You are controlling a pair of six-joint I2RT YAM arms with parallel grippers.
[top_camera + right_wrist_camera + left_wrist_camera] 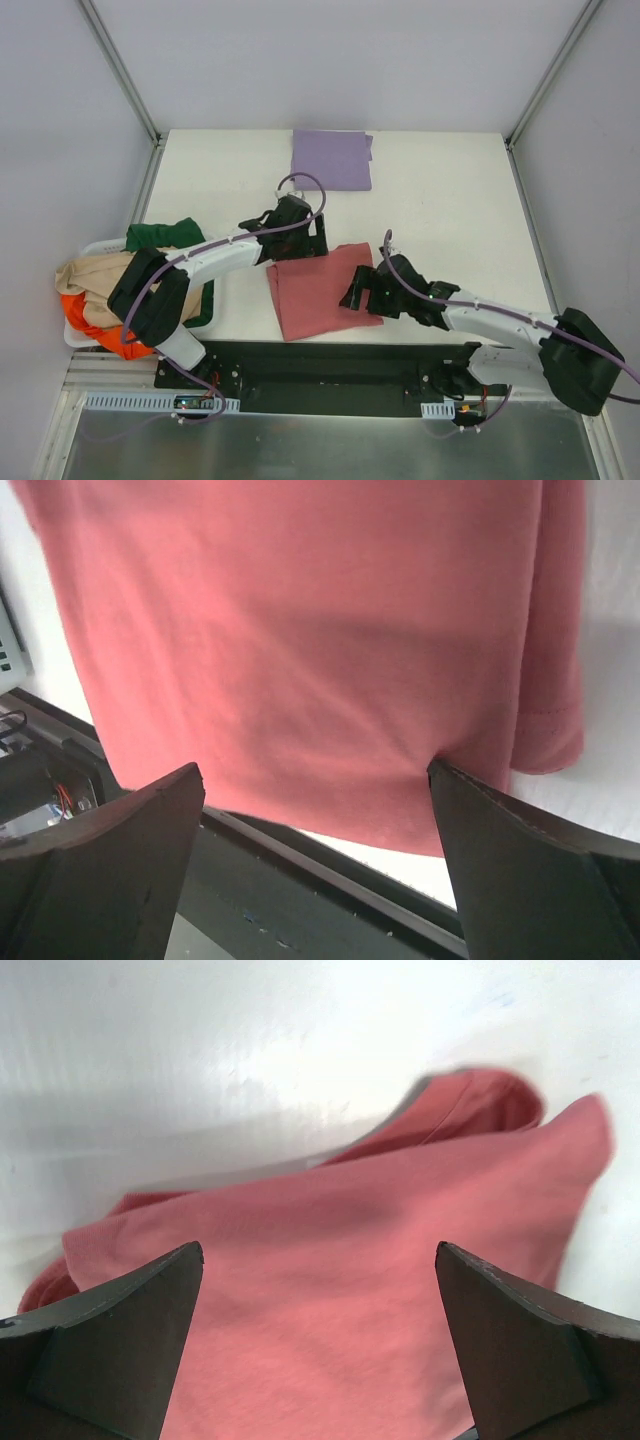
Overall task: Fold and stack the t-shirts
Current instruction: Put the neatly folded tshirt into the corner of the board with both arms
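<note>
The red shirt (315, 290) lies folded on the table (450, 200). The folded purple shirt (332, 158) is well beyond it, and the basket (72, 340) of unfolded shirts is to its left. The left gripper (300, 245) hovers at its far edge and the right gripper (352, 290) at its right edge, both with jaws spread wide and grasping nothing.

Folded t-shirt (332, 158) at table (450, 190) back, second t-shirt (318, 288) near front, basket (72, 338) of clothes (100, 275) left

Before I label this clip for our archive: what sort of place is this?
Likely a robot lab test cell: a white table boxed in by plain panels, left arm and right arm bolted at its edge, a basket of clothes.
</note>
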